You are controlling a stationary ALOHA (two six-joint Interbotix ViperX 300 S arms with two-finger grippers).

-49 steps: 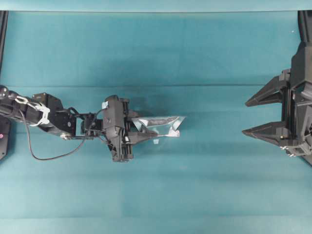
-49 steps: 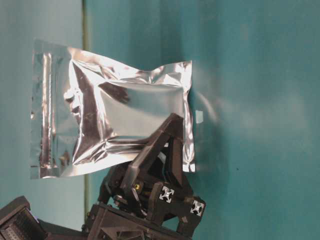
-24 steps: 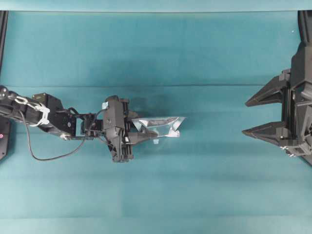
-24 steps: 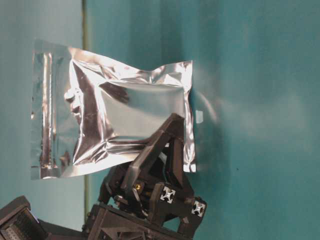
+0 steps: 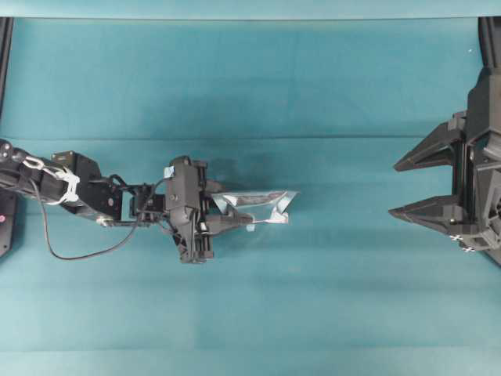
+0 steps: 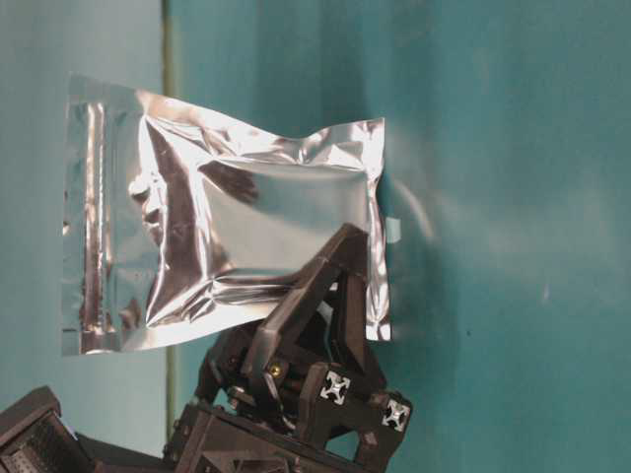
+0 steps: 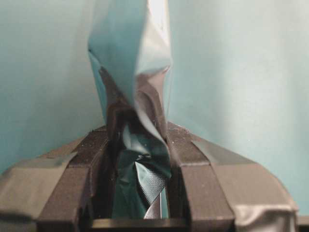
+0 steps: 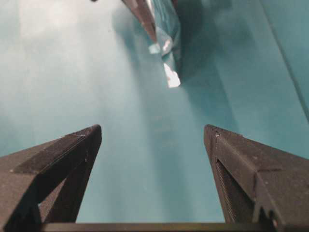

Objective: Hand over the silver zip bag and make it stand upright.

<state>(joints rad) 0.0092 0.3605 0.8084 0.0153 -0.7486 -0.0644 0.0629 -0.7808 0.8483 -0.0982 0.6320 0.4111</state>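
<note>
Pinching the silver zip bag (image 5: pixel 258 205), left gripper (image 5: pixel 227 222) clamped

No readable text or labels.

You're looking at a robot lab bench, not a home or shop. The counter (image 5: pixel 258 70) is draped edge to edge in plain teal cloth, and the same teal backs the table-level view. Two black robot arms are mounted at 9 and 3 o'clock, the left arm (image 5: pixel 78 192) trailing a loose black cable (image 5: pixel 74 251) tied with white zip ties.
</note>
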